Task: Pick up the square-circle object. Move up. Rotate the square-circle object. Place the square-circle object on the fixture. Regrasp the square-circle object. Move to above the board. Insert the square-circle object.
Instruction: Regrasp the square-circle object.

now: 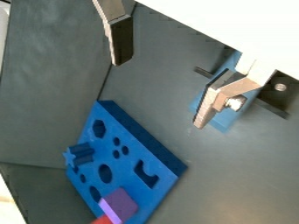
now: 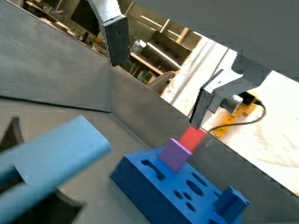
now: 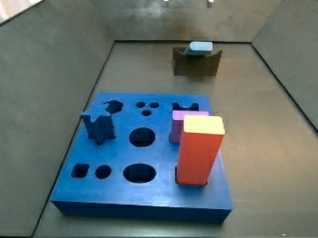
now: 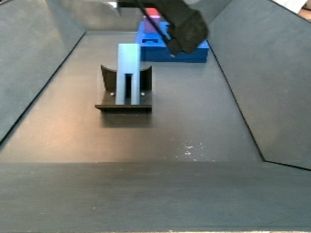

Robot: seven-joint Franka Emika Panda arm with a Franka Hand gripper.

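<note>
The square-circle object (image 4: 129, 65) is a pale grey-blue square-sided bar resting in the notch of the dark fixture (image 4: 123, 102). A side view shows its end (image 3: 199, 46) on the fixture (image 3: 195, 62) at the far end of the floor. In a wrist view it looms close (image 2: 52, 162). My gripper (image 4: 183, 27) hangs above and apart from it, toward the bright-blue board (image 3: 143, 181). The gripper (image 1: 162, 92) is open, with only floor between its fingers (image 1: 117, 42), and the same shows in the other wrist picture of the gripper (image 2: 158, 89).
A tall red-orange block with a pale top (image 3: 199, 149) and a dark blue notched peg (image 3: 97, 125) stand in the board. Grey walls enclose the floor on all sides. The board (image 1: 122, 166) lies below the gripper's side.
</note>
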